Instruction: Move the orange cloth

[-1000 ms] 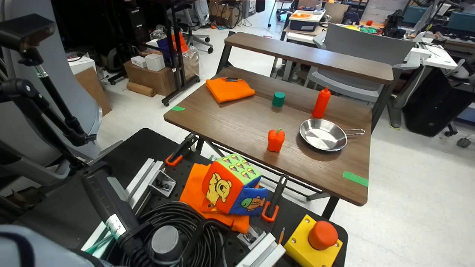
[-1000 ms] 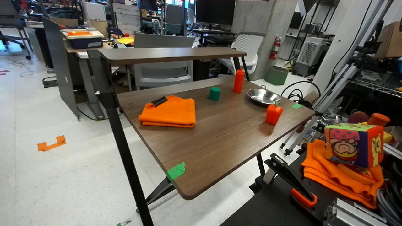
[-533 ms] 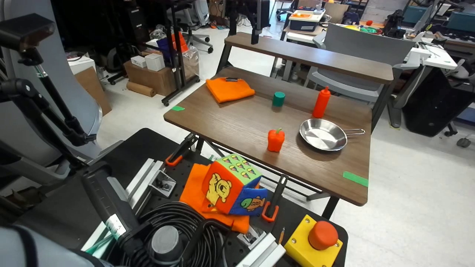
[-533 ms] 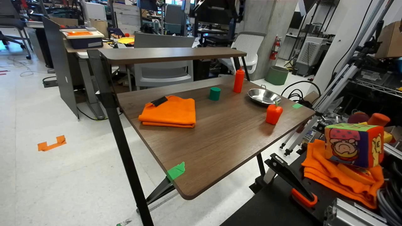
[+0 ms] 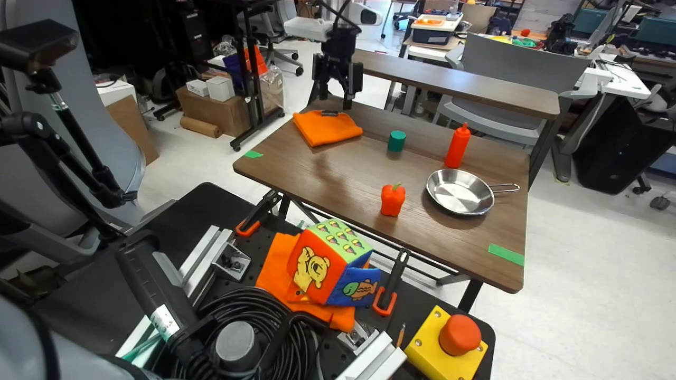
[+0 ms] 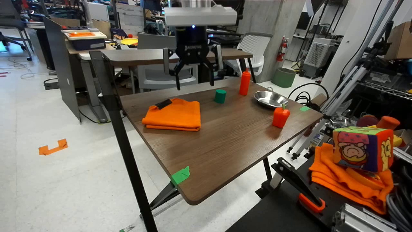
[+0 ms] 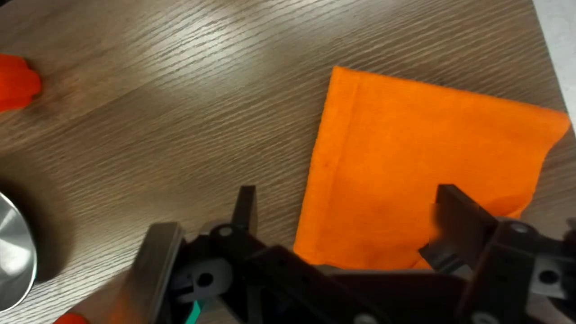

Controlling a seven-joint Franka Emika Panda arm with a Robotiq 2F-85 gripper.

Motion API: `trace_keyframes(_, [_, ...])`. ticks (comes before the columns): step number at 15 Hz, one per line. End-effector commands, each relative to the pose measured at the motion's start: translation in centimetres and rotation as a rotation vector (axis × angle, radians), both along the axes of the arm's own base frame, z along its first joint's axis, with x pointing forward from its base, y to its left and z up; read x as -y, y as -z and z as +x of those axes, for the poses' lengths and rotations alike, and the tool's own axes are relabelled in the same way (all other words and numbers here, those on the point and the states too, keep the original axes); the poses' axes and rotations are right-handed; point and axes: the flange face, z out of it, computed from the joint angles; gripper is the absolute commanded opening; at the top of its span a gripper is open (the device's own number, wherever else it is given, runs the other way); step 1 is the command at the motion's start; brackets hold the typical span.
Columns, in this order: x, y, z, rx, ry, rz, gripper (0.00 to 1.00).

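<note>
Two fingers (image 7: 244, 209) of your gripper (image 6: 194, 85) hang parted, higher than the orange cloth (image 6: 175, 114). Near it stands a green cylinder (image 6: 220, 96).

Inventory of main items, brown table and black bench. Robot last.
Folded fabric cloth: 1, orange, on brown table
Squeeze bottle: 1, red, table
Short cylinder: 1, green, between folded cloth and bottle
Round metal pan: 1, silver, near bottle
Bell pepper: 1, red-orange, near pan
Tape strips: 2, green, table edges
Second fabric cloth: 1, orange, bench
Picture-printed cube: 1, multicoloured, over second cloth
Round button: 1, reddish, yellow box on bench
Cable coil: 1, black, bench
Two-fingered gripper: 1, black, open, above table
</note>
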Motion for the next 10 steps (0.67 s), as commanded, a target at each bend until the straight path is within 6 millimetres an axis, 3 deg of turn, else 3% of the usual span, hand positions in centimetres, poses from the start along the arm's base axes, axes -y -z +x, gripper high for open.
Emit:
trace_keyframes(1, [-1.4,3.4,2.2,-0.075,0.013,-0.044,1.0])
trace_keyframes(6, [-2.0,7.9,2.8,-0.152,0.012,-0.116,1.0])
trace_keyframes(10, [-2.6,11.4,1.7,-0.249,-0.009,-0.169,1.0])
